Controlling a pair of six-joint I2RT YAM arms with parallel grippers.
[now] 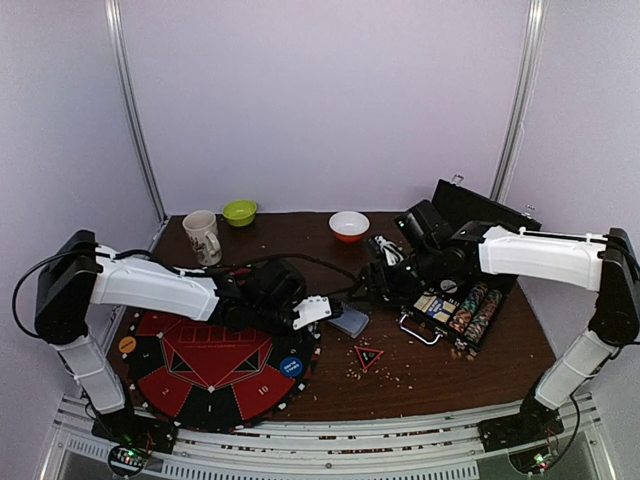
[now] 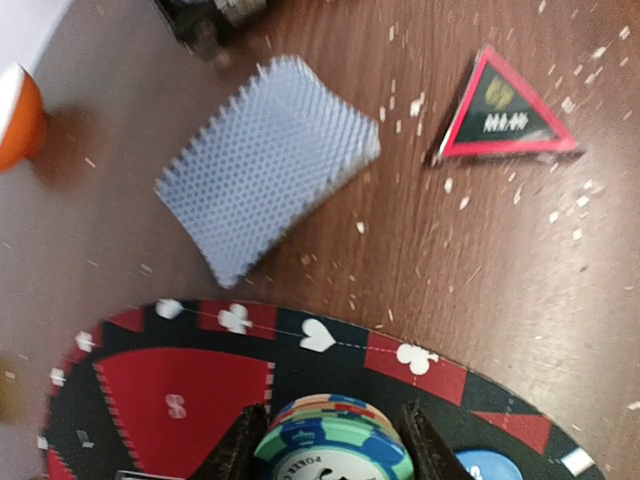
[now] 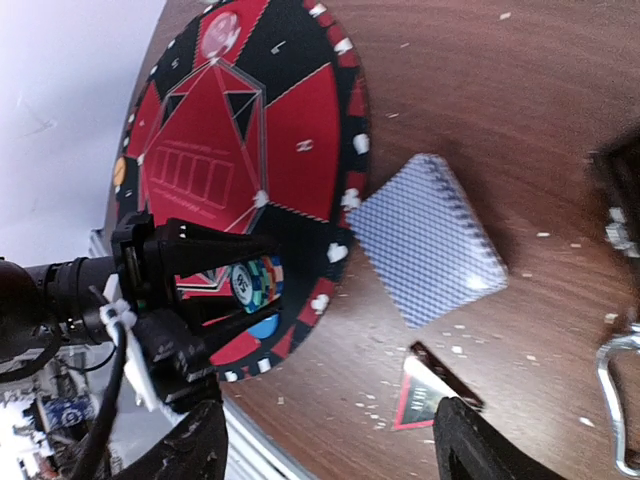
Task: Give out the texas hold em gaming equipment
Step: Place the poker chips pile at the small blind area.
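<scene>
My left gripper (image 2: 330, 450) is shut on a short stack of striped poker chips (image 2: 332, 440), held over the edge of the round red-and-black mat (image 2: 180, 400). From the right wrist view the same chips (image 3: 255, 285) show on edge between the left fingers. A grey-blue deck of cards (image 2: 270, 165) lies on the table just beyond the mat, and the red-black triangle marker (image 2: 505, 110) lies to its right. My right gripper (image 3: 330, 450) is open above the deck (image 3: 425, 235) and the marker (image 3: 430, 395), with nothing between its fingers. A blue button (image 1: 291, 367) and an orange button (image 1: 127, 345) sit on the mat.
The black chip case (image 1: 460, 305) stands open at the right with chips and cards inside. A mug (image 1: 203, 237), a green bowl (image 1: 239, 212) and an orange-and-white bowl (image 1: 349, 226) stand along the back. Pale crumbs litter the wood around the marker.
</scene>
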